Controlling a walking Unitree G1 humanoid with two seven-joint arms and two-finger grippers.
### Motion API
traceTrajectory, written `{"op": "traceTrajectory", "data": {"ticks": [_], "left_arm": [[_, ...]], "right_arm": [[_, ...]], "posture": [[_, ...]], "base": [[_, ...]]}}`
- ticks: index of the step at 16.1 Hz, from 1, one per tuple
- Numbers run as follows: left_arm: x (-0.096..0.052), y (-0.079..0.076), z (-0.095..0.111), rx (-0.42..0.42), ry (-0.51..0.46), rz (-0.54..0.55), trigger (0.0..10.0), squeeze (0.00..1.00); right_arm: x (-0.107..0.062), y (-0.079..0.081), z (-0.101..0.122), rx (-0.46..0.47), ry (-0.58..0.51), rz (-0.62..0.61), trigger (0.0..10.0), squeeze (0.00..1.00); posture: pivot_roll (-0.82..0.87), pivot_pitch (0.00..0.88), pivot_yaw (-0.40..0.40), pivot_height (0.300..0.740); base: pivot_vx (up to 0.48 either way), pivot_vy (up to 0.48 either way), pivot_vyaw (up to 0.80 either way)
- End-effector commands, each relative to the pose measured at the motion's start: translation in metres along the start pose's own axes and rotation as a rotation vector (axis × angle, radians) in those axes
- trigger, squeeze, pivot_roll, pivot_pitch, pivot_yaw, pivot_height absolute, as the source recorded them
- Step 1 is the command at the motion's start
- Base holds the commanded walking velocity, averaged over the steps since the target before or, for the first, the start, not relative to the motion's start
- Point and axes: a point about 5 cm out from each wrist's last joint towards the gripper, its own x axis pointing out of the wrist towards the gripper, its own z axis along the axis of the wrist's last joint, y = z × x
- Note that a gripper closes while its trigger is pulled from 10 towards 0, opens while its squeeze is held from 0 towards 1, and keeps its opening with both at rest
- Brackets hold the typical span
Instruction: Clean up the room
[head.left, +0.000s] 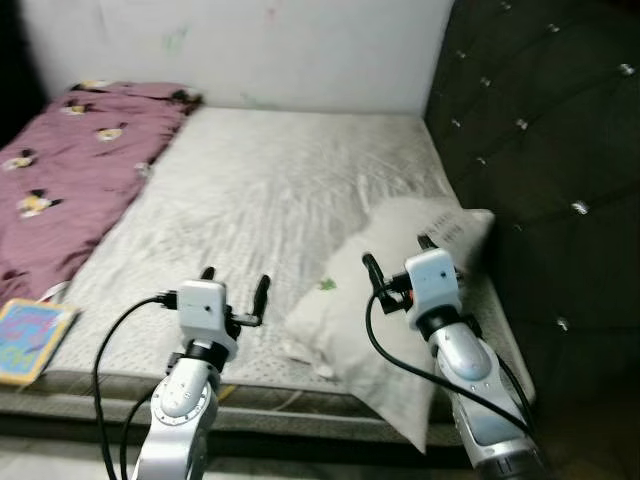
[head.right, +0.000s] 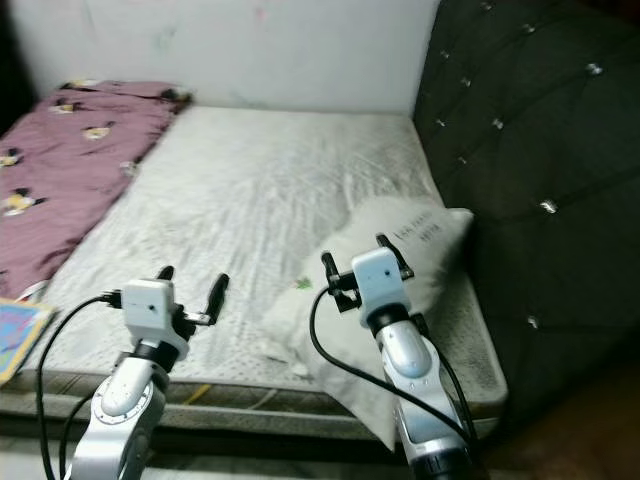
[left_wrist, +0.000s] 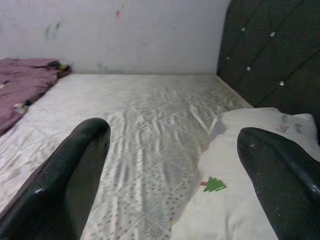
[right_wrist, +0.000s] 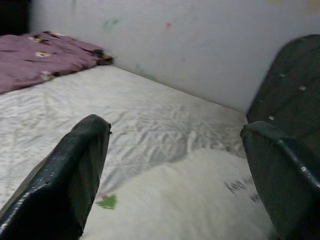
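Note:
A white pillow with a small green tree print lies at the bed's near right corner, against the dark tufted headboard. My right gripper hovers open well above the pillow. To the pillow's left, my left gripper is held open over the near edge of the white mattress. A crumpled maroon blanket with yellow figures covers the bed's left side. A colourful book lies at the near left corner.
A pale wall runs behind the bed. The headboard bounds the right side. Black cables hang from both wrists. The mattress's front edge is right below my arms.

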Motion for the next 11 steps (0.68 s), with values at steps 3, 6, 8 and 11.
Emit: {"op": "traceTrajectory", "data": {"ticks": [3,6,8,11], "left_arm": [[0.0018,-0.0018,0.0027,0.008,-0.005,-0.009,10.0,0.0],[0.0017,-0.0017,0.003,0.011,-0.005,-0.012,10.0,0.0],[0.0017,-0.0017,0.0029,0.015,-0.003,-0.015,10.0,0.0],[0.0018,-0.002,0.0027,0.016,-0.002,-0.017,10.0,0.0]], "right_arm": [[0.0016,-0.0031,0.0018,-0.001,-0.001,-0.01,10.0,0.0],[0.002,-0.0026,0.0019,-0.005,-0.001,-0.007,10.0,0.0],[0.0022,-0.0019,0.0018,-0.009,-0.001,-0.002,10.0,0.0],[0.0028,-0.0012,0.0019,-0.008,-0.003,0.004,10.0,0.0]], "posture": [[-0.05,0.0,-0.005,0.74],[-0.04,0.0,-0.005,0.74],[-0.04,0.0,-0.004,0.74],[-0.04,0.0,-0.004,0.74]], "base": [[0.0,0.0,-0.75],[0.0,0.0,0.0],[0.0,0.0,0.0],[0.0,0.0,0.0]]}}
